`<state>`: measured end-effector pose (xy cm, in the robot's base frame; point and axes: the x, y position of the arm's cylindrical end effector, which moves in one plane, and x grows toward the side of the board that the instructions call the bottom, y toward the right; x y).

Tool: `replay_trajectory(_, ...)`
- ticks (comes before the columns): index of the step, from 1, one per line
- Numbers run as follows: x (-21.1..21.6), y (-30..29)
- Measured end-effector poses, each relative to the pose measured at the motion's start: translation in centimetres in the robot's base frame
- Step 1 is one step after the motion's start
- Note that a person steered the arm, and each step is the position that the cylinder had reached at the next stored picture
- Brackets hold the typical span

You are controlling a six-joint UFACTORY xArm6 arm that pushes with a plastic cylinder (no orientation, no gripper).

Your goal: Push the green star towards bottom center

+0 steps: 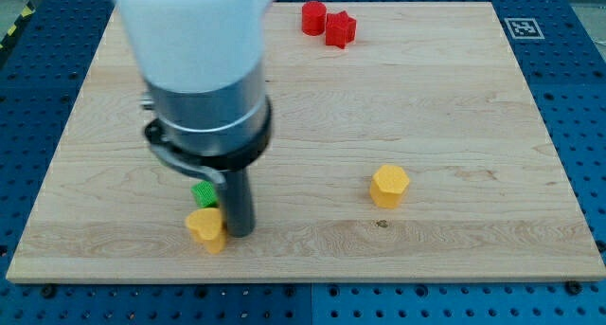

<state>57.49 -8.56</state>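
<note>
A small green block, its shape mostly hidden behind the rod, shows at the lower left of the board. A yellow block with a lobed outline lies just below it. My tip rests on the board just right of the yellow block, touching or nearly touching it, and below right of the green block. The arm's wide body hides the board above them.
A yellow hexagonal block sits right of centre. Two red blocks, a round one and a star-like one, touch each other at the view's top. The wooden board's bottom edge is close below my tip.
</note>
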Motion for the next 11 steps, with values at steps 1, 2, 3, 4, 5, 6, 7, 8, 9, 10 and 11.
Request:
replay_trajectory(1, 0.0, -3.2)
replay_trajectory(2, 0.0, -4.8)
replay_trajectory(3, -0.1, -6.8)
replay_trajectory(4, -1.7, -8.4)
replay_trajectory(5, -4.0, -8.1)
replay_trajectory(6, -4.2, -6.0)
replay_trajectory(7, -4.2, -3.3)
replay_trajectory(8, -3.8, -0.8)
replay_trajectory(9, -2.6, 1.9)
replay_trajectory(10, -2.3, 5.4)
replay_trajectory(11, -2.2, 9.0)
